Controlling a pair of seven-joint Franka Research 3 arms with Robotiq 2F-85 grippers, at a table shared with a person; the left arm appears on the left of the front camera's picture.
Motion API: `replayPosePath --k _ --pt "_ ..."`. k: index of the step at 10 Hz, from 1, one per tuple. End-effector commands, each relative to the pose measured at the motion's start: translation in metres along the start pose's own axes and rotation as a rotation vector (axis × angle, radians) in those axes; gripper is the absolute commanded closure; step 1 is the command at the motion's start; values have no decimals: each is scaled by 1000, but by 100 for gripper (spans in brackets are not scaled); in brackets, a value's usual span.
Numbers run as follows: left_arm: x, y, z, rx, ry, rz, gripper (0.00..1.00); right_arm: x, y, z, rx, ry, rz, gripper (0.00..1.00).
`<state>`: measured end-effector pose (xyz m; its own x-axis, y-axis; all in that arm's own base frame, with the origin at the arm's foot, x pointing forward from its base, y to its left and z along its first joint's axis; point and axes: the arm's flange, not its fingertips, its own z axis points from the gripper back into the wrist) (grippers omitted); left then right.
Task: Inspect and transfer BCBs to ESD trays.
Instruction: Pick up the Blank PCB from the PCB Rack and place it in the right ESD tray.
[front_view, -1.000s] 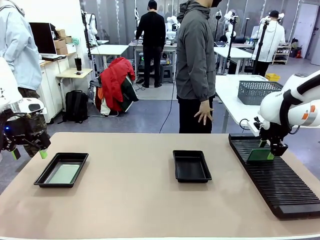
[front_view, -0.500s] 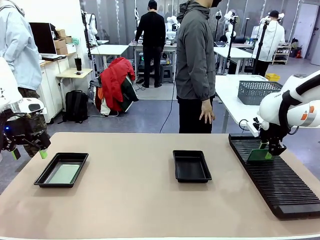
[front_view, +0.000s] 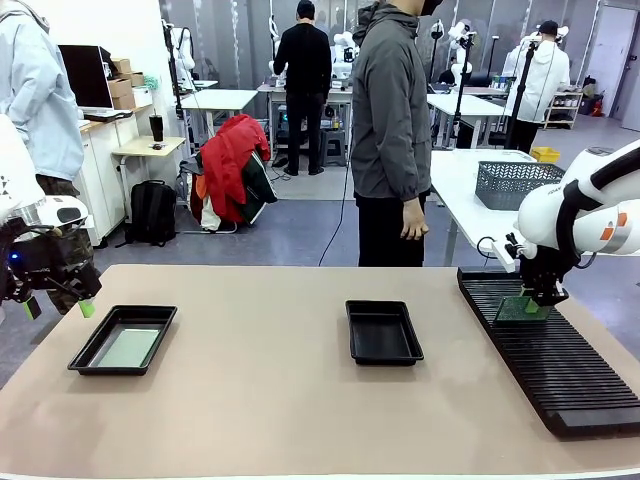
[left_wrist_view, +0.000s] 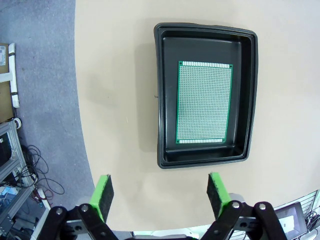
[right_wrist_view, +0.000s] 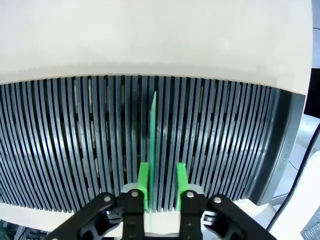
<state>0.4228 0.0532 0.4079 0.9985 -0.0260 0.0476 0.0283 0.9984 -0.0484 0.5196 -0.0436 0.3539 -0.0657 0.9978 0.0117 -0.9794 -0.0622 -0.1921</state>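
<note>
Green pads of your right gripper (right_wrist_view: 162, 175) stand close together on either side of the standing BCB (right_wrist_view: 152, 130), which sits on edge in a slot of the slotted rack (right_wrist_view: 75, 135). In the right wrist view, one pad lies right against the board's face. A sliver of rack shows between the board and the other pad, so the jaws are narrow but not clamped on it. From the front you see the right gripper (front_view: 528, 300) pointing down onto the standing BCB (front_view: 519, 311), toward the far end of the slotted rack (front_view: 570, 370) on the right side of the table (front_view: 260, 400).

Your left gripper (front_view: 58, 305) hangs off the table's left edge with its jaws wide apart. Its wrist camera looks down past the fingers (left_wrist_view: 104, 195) at the left tray (left_wrist_view: 161, 100), where the flat BCB (left_wrist_view: 204, 102) lies green face up inside the rim. The middle tray (front_view: 384, 331) sits near the table's centre, well apart from both grippers. A person (front_view: 390, 120) stands at the far side, one hand (front_view: 413, 222) hanging down.
</note>
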Motion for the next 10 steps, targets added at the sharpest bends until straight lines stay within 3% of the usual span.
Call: replayPosePath --k 1,3,4,5,6,10 --pt "1 1 -1 -4 -11 0 0 -1 0 -6 -12 -7 -20 79" --pt "1 1 -1 -4 -11 0 0 -1 1 -5 -6 -8 -21 82" --pt "1 1 -1 -4 -11 0 0 -1 2 -4 -3 -7 -21 92" --pt "1 1 -1 -4 -11 0 0 0 2 -2 -3 -5 -22 91" --pt "1 1 -1 -4 -11 0 0 0 3 0 -5 -2 -23 100" --pt "1 1 -1 -4 -11 0 0 1 2 18 2 17 -29 100"
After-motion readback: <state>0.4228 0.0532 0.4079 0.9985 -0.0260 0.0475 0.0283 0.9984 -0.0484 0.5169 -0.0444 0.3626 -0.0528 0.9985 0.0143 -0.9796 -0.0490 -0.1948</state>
